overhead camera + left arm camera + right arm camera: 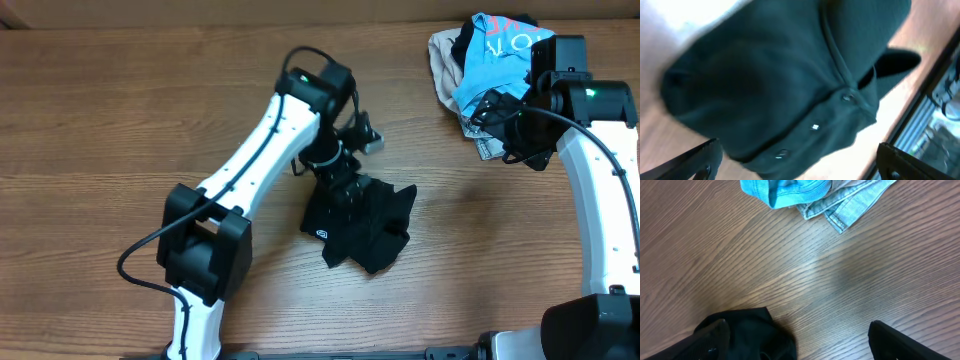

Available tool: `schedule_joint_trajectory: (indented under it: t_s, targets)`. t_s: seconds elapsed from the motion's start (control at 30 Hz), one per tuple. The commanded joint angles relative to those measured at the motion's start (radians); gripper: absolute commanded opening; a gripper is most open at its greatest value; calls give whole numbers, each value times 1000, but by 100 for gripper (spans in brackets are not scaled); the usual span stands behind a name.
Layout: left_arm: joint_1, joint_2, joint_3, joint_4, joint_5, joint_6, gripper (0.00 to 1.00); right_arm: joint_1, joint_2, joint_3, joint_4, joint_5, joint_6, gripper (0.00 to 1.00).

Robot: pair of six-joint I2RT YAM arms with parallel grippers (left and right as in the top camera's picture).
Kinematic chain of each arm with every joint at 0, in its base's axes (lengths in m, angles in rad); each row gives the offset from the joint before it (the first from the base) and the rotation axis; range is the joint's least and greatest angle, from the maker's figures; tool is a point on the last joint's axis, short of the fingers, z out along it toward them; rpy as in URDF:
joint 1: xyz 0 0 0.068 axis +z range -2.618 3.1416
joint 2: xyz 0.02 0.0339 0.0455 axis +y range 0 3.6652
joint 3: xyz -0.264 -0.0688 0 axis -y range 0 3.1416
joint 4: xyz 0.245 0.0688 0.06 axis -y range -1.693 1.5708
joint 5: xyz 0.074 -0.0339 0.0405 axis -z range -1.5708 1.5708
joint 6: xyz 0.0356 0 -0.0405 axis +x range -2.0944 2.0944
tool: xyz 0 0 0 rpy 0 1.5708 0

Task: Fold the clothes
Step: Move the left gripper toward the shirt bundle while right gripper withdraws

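Note:
The black garment (362, 225) lies crumpled in the middle of the wooden table, with a small white logo near its front left corner. In the left wrist view it (770, 75) fills most of the frame and shows a row of small pale buttons. My left gripper (338, 182) hangs right over the garment's far edge; its fingers (800, 162) are spread wide with nothing between them. My right gripper (510, 130) is open and empty at the far right, over bare table (800, 340) beside the clothes pile.
A pile with a light blue shirt (495, 55) with white lettering and beige garments (445, 60) sits at the far right; its blue and grey edges show in the right wrist view (805, 192). A piece of black fabric (752, 330) lies by my right gripper's left finger.

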State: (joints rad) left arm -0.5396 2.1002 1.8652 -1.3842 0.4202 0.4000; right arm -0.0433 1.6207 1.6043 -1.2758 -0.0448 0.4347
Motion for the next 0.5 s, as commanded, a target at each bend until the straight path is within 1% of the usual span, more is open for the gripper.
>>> schedule_joint_trajectory:
  t_s: [0.0,0.1,0.17,0.27,0.4,0.47]
  targets:
    - [-41,5,-40,-8,18,26,100,0,-7,12,5,-2,-24,92]
    - [-83,5,-91,7,-20,26,100,0,-6,12,10,-2,-24,92]
    - [-105,5,-138,39,-82,11,100,0,-6,12,13,-2,-24,92]
    - [-128,5,-222,122,-209,-63,100,0,-6,12,17,-2,-24,92]
    - [-133,5,-338,276,-394,-200,100,0,-6,12,17,-3,-23,92]
    - [-128,5,-378,340,-449,-240,100,0,-6,12,16,-8,-20,92]
